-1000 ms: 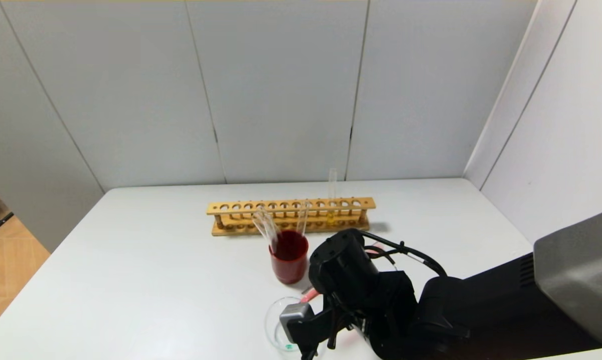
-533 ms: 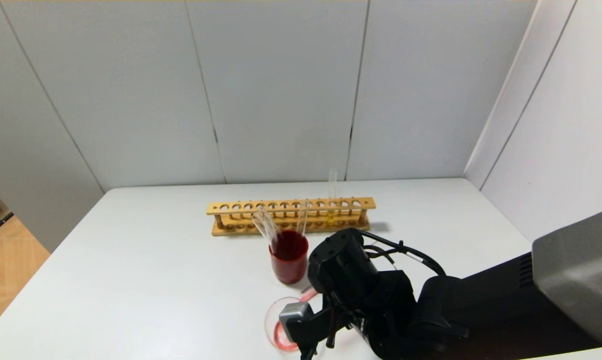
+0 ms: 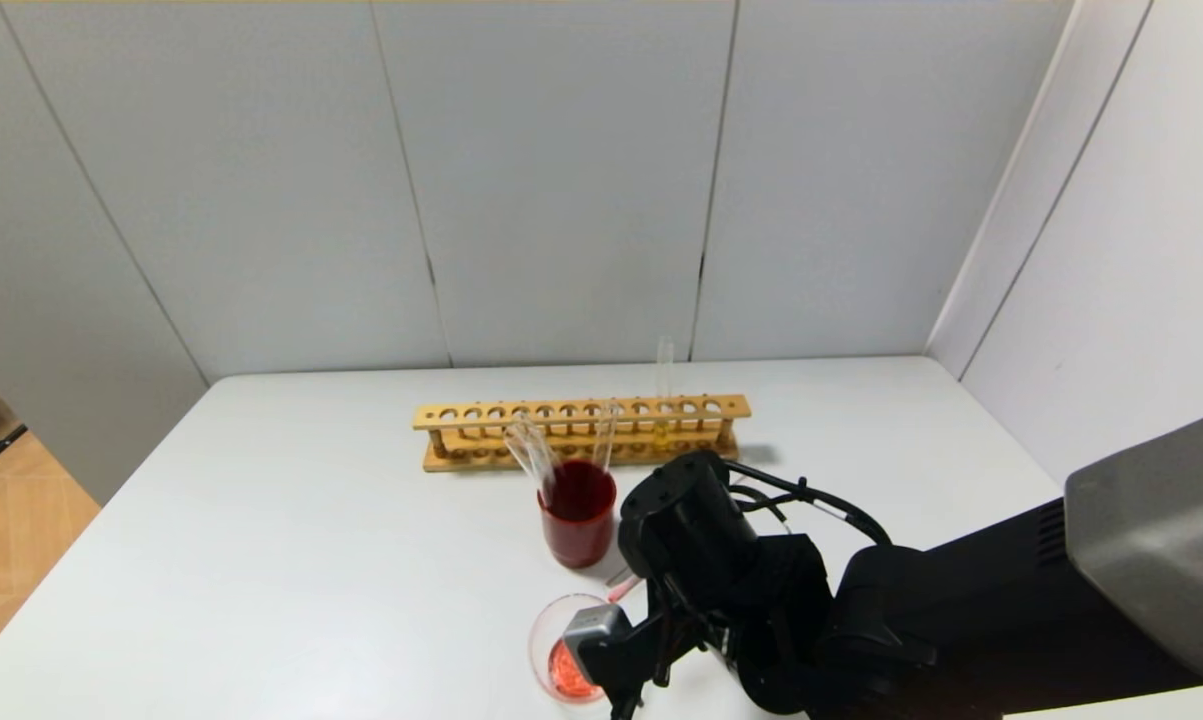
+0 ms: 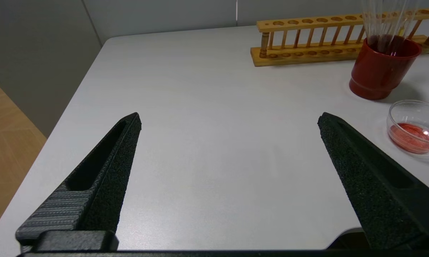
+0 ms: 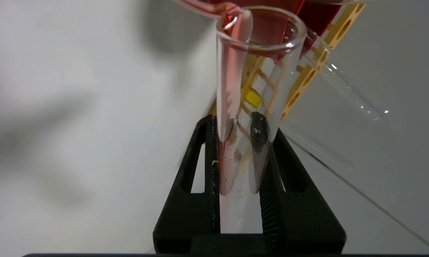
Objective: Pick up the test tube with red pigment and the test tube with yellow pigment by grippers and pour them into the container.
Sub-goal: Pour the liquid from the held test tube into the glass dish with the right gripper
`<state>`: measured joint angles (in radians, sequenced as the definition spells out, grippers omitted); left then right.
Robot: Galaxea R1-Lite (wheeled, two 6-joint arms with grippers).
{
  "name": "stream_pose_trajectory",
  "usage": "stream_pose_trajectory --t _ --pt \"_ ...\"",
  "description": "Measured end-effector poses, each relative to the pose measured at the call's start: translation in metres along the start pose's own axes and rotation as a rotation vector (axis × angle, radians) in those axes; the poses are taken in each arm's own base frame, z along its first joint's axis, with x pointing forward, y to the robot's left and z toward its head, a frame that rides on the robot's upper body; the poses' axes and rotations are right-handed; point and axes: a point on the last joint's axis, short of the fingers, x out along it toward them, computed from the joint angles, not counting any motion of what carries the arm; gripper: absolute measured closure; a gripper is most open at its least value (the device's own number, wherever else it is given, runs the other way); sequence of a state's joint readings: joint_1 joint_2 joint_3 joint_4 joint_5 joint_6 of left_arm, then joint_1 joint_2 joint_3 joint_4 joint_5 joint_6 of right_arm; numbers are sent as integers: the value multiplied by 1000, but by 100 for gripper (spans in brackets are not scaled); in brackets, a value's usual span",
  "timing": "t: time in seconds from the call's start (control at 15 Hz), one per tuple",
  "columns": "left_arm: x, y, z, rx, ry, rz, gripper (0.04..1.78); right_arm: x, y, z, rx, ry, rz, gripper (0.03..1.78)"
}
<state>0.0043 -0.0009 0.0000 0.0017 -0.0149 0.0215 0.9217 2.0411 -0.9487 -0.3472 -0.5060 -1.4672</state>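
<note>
My right gripper (image 5: 241, 128) is shut on the test tube with red pigment (image 5: 251, 82), which is tipped with its mouth over the container (image 3: 553, 640). A red streak runs along the tube's inner wall. In the head view only a short pink stretch of that tube (image 3: 619, 590) shows, beside my right arm (image 3: 861, 620). The container, a low clear beaker at the table's front edge, holds a pool of red liquid and also shows in the left wrist view (image 4: 412, 126). The test tube with yellow pigment (image 3: 664, 395) stands upright in the wooden rack (image 3: 581, 432). My left gripper (image 4: 228, 121) is open and empty above the left of the table.
A dark red cup (image 3: 578, 515) holding several empty glass tubes stands between the rack and the container, just left of my right hand. Grey walls enclose the white table (image 3: 311, 560) at the back and right.
Red liquid has run from the held tube into the container, which was empty a second ago and now holds a red pool. The right hand has shifted slightly. The left gripper is unchanged.
</note>
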Motion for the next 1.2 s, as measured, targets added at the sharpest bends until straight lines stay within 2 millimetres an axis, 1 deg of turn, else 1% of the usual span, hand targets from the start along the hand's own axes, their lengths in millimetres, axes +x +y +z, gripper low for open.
stream_pose_trajectory --t 0.53,0.73,1.2 --pt "0 0 0 0 0 0 7 2 -10 6 -48 -8 -32 142" --pt "0 0 0 0 0 0 7 3 -10 7 -53 26 -34 142" --pt "0 0 0 0 0 0 7 2 -11 8 -69 30 -36 142"
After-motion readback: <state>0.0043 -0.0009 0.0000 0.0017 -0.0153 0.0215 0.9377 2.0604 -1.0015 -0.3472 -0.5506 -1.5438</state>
